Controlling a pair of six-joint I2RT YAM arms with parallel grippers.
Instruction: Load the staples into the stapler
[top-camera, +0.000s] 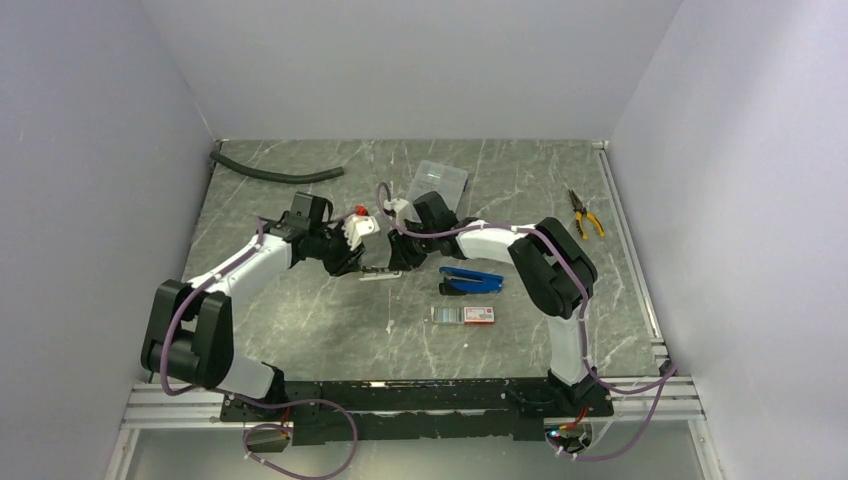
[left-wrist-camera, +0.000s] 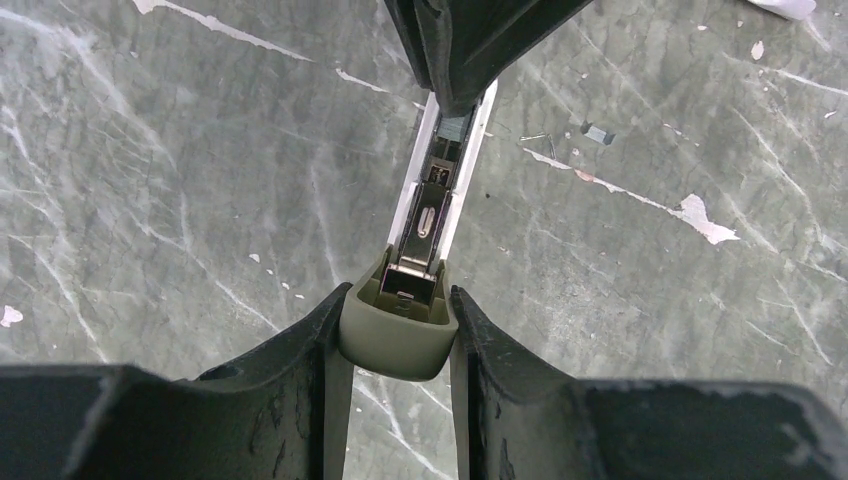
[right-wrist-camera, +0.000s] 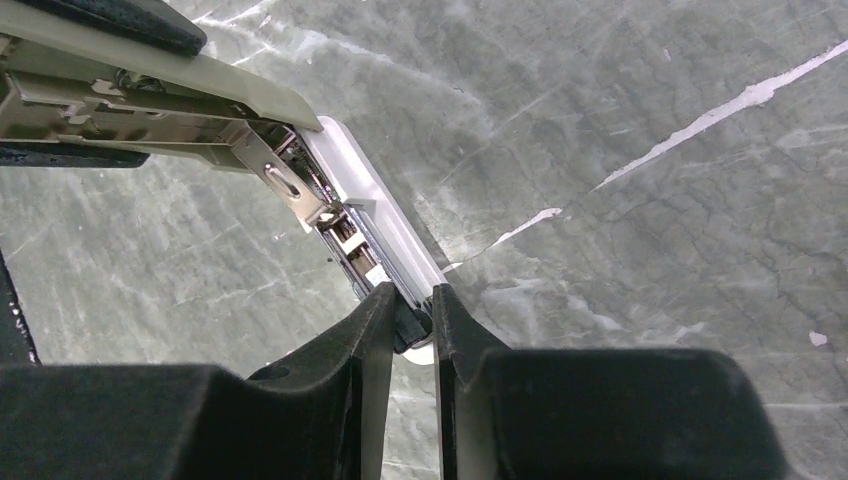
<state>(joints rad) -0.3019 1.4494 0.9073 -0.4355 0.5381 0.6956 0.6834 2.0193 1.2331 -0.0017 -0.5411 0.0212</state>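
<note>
I judge I'm at opening the stapler (left-wrist-camera: 432, 190), held between both arms: left jaws clamp its raised olive cover, right jaws pinch narrowly on its white front. The staples (top-camera: 452, 315) lie in their tray on the bench (top-camera: 300, 320); next, one arm must let go and fetch them.

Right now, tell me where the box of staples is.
Top view: the box of staples lies on the table just right of centre, directly below the blue stapler in the picture.

The stapler (left-wrist-camera: 430, 200) spans between the left end effector (left-wrist-camera: 397, 335) and right end effector (right-wrist-camera: 410, 315). To their right on the tabletop (top-camera: 300, 320) lies a second stapler (top-camera: 470, 281), with the staples (top-camera: 450, 315) nearer and a case (top-camera: 440, 180) behind.
</note>
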